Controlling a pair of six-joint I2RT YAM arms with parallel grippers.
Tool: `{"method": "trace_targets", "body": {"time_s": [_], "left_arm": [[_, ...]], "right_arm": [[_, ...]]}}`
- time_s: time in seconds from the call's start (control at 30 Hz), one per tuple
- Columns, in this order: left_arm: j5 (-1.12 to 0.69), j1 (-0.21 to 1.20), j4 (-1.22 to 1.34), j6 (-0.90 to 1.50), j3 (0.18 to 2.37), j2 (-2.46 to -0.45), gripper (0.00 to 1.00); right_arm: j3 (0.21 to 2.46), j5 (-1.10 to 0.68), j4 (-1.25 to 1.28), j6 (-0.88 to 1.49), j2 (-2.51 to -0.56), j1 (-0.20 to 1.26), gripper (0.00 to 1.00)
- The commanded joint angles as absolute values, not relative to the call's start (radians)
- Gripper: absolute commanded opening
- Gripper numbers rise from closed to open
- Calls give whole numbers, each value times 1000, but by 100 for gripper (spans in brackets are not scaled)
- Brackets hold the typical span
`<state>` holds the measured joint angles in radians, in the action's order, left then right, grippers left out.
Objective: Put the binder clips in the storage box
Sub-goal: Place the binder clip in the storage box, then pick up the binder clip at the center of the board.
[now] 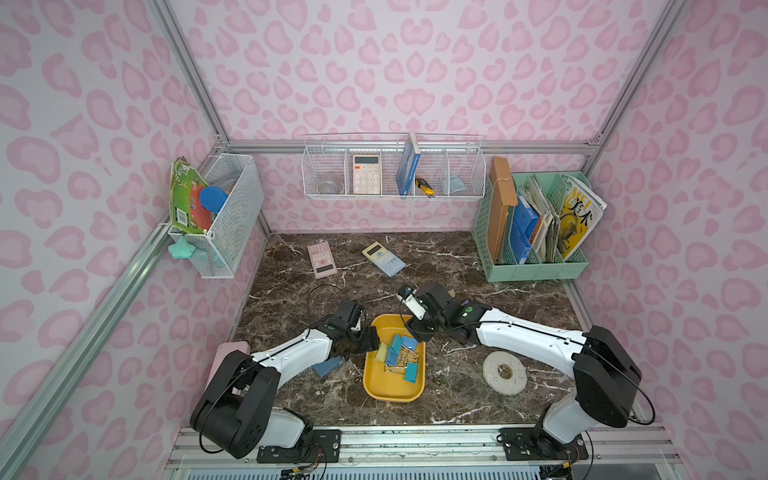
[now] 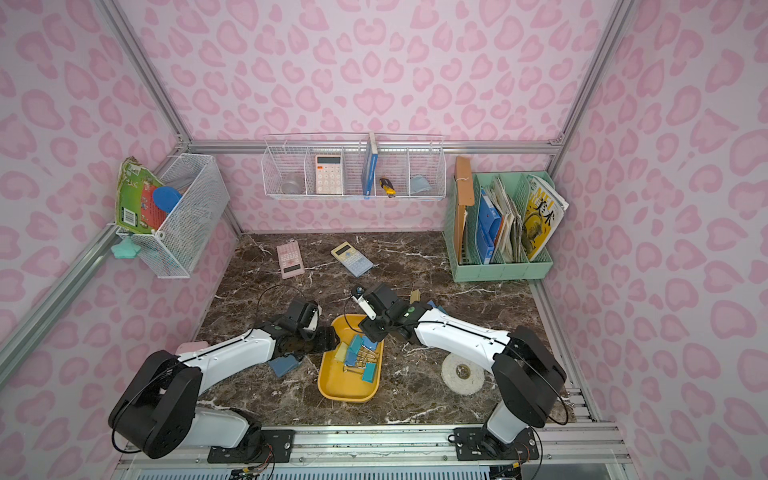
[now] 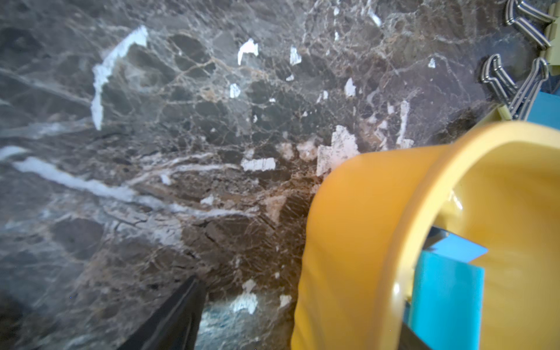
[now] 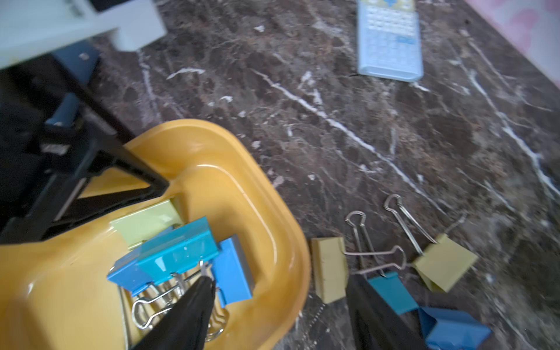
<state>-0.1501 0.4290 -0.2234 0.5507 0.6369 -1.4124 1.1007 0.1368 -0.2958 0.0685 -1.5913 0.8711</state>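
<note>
Right wrist view: the binder clips [image 4: 178,251] fall into two lots. Most sit heaped inside the storage box [image 4: 242,169], blue, teal and pale yellow bodies turned every way, with their wire handles bunched toward the box's middle. Four more lie loose on the marble table [image 4: 363,121], just outside the box's rim. Of these, the nearest pale yellow clip [image 4: 328,269] has its long edge running alongside the rim. One handle appears to point away from the box and crosses the handles of the teal clip [image 4: 392,291] beside it.

In both top views the box's long axis runs from the robot's side toward the back wall, nearly straight.

The right gripper [image 4: 280,278] hangs over the box's rim with its jaws apart and empty, one finger above the heap and the other outside, over the loose clips. The left gripper [image 1: 371,338] stands wide astride the box's opposite wall, one finger inside and one outside, probably steadying it.

The step in hand looks like the turn from a drop to the next pick. That pick calls for swinging outward past the rim, then closing across the nearest clip's folded body, clear of the crossed handles.

A blue-grey pad [image 1: 328,366] lies beside the box on the left arm's side, and a tape roll [image 1: 504,372] lies well apart from the box on the right arm's side
</note>
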Motion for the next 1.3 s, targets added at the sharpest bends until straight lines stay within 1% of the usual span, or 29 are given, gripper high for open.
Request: {"method": "trace_targets", "body": {"time_s": [0.0,0.1,0.2,0.27,0.43,0.53,0.8,1.0,1.27], "left_arm": [[-148,428,-301,557,634,-1424,78],[-149,428,-301,557,636,-1428,78],[-152,427,-299,557,638,-1427,78],[-154,428,-300,556,637,-1424,78],[-155,428,-297,555,634,-1420,78],[-157,428,-293,554,635,-1421,78],[-159,428,-291,554,631,-1416,78],[-155,428,-294,554,628,-1416,78],[-155,428,-296,554,634,-1424,78]], "right_arm": [[1109,290,-374,240,-1582,794,73],[1105,327,-458,371,-1589,701,73],[1074,290,-517,486,-1599,577,74],[1044,231,-527,528,-1599,500,74],[1022,176,-554,565,-1571,425,74],[997,113,-532,581,-1575,377,74],[903,-51,-352,635,-1613,325,75],[906,-71,-277,658,-1653,315,74],[961,-81,-263,654,-1723,293,74]]}}
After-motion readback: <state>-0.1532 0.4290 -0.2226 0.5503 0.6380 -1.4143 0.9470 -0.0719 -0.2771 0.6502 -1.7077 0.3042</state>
